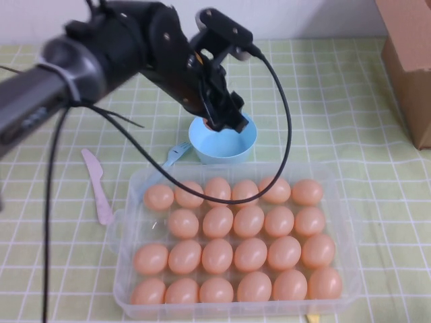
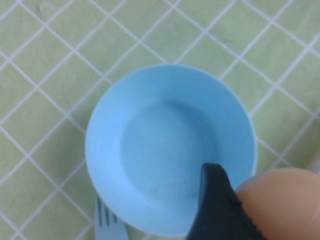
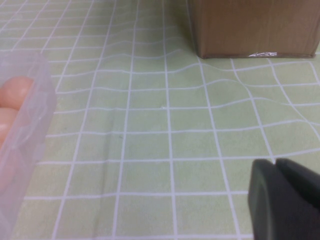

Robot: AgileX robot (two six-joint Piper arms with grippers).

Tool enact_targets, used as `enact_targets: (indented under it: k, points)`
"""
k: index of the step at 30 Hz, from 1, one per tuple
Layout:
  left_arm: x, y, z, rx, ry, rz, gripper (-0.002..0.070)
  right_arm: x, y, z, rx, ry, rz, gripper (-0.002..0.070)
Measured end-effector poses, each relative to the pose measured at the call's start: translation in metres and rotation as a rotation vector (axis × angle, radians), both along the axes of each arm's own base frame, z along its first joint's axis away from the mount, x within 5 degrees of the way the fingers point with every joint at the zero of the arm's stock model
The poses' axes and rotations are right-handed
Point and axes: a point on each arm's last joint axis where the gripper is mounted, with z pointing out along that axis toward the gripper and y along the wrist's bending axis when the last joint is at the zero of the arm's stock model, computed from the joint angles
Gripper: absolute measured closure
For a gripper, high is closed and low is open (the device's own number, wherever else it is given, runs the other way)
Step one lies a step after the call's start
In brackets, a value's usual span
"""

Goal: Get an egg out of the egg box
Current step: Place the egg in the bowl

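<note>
The egg (image 2: 287, 202) was a smooth, matte peach-orange oval, pinched in the left gripper (image 1: 225, 120) with a black finger (image 2: 215, 210) pressed against its side, held directly above the light-blue bowl (image 1: 232, 148). Just below the gripper and nearer the robot lay the egg box (image 1: 135, 232), a clear plastic tray with 23 matching eggs in rows; 1 place at the left end of the second row from the far side stood bare. A blue fork (image 1: 174, 155) lay beside the bowl, and a pink knife (image 1: 97, 185) lay to the gripper's left. All rested on a green cloth (image 1: 337, 101) gridded in white, with a cardboard box (image 1: 411, 60) far to the right. The right gripper (image 3: 285, 200) hung low over the cloth beside the tray's edge, fingers closed together on nothing, cut off by the picture's edge. In the high view the egg was mostly hidden behind the fingers.
</note>
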Motion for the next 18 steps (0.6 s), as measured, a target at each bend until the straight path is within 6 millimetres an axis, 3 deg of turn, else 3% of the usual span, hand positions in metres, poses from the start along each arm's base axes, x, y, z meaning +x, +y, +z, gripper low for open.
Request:
enact_targets:
  k: [5,11,13,18]
  points:
    - [0.029,-0.016,-0.042,0.037,0.021,0.001,0.033,0.0,0.0,0.0,0.0,0.0,0.0,0.0694]
    - [0.047,-0.026,-0.064,0.042,0.002,0.003,0.0329,0.0,0.0,0.0,0.0,0.0,0.0,0.0694]
    - [0.049,-0.027,-0.07,0.042,-0.002,0.004,0.0295,0.0,0.0,0.0,0.0,0.0,0.0,0.0694]
    - [0.052,-0.027,-0.072,0.033,-0.008,0.017,0.0109,0.0,0.0,0.0,0.0,0.0,0.0,0.0694]
